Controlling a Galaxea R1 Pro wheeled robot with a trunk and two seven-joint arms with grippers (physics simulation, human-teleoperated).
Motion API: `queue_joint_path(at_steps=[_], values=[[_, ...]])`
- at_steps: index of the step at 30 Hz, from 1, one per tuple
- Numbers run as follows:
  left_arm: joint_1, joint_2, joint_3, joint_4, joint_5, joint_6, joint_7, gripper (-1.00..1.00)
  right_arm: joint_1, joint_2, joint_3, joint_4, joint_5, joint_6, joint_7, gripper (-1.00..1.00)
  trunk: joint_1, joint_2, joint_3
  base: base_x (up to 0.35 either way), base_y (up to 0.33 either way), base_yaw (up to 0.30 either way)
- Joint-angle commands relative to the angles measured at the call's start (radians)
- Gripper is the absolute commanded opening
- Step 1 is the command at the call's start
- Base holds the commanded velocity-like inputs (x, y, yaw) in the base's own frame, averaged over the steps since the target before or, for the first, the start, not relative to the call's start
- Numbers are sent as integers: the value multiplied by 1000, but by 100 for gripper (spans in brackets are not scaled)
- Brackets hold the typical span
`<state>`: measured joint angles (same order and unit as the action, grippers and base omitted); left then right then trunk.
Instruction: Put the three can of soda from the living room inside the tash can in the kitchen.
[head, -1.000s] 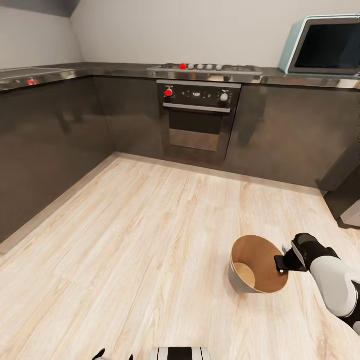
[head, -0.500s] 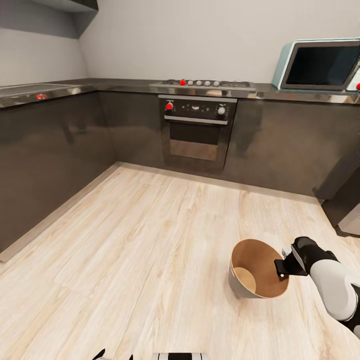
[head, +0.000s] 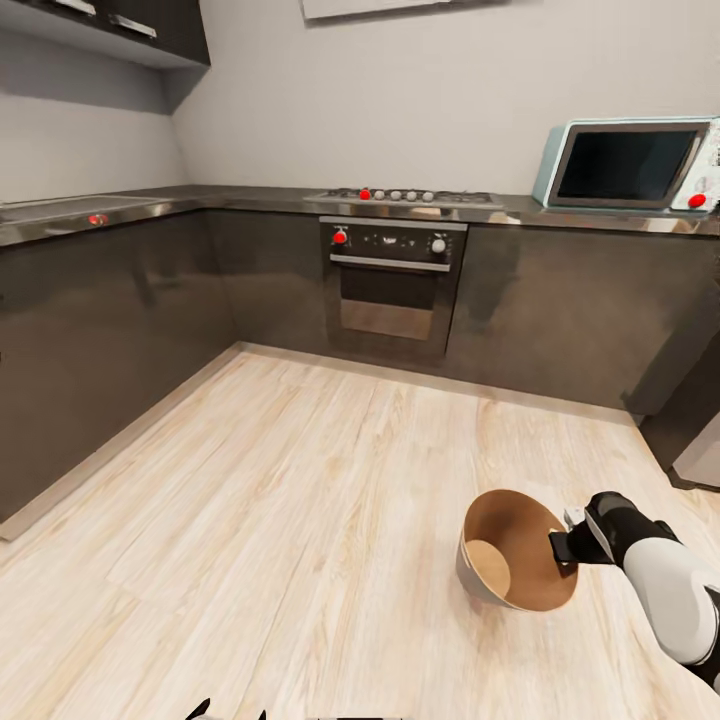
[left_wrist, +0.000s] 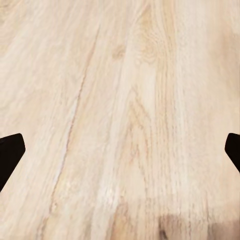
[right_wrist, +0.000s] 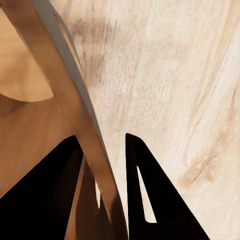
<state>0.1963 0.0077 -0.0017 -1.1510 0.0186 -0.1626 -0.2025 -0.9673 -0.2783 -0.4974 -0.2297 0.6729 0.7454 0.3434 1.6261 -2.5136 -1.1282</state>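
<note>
The bin (head: 515, 550) hangs tilted above the kitchen floor (head: 300, 480), and what shows of its inside is bare: no can lies there, so by the look of it every can is left to fetch. The right gripper (head: 563, 546) pinches the bin's near rim, one finger (right_wrist: 150, 195) outside the wall (the other inside). The left gripper (left_wrist: 120, 150) hangs spread wide over floor, holding nothing.
</note>
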Motion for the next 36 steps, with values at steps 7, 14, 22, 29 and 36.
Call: queue_joint_path(at_steps=[7,14,22,29,36], values=[[0,0,-1,6,0,0,4,100,20,-3,-5,-1,-9,0,5,-100,-3,2,27,0,0,0],[-1,0,-3,10,0,0,26,100,45,1,-5,-1,-10,-53,5,-100,-6,3,54,0,0,0],[-3,0,-4,14,-1,0,31,100,74,1,-6,1,-12,-108,6,-100,-10,5,85,0,0,0],[-3,-1,-4,15,-2,0,36,100,92,4,-6,1,-12,-111,6,-100,-13,7,112,0,0,0],[-3,-1,-4,19,-2,0,37,100,111,2,-7,0,-11,-120,6,-100,-16,8,139,0,0,0]])
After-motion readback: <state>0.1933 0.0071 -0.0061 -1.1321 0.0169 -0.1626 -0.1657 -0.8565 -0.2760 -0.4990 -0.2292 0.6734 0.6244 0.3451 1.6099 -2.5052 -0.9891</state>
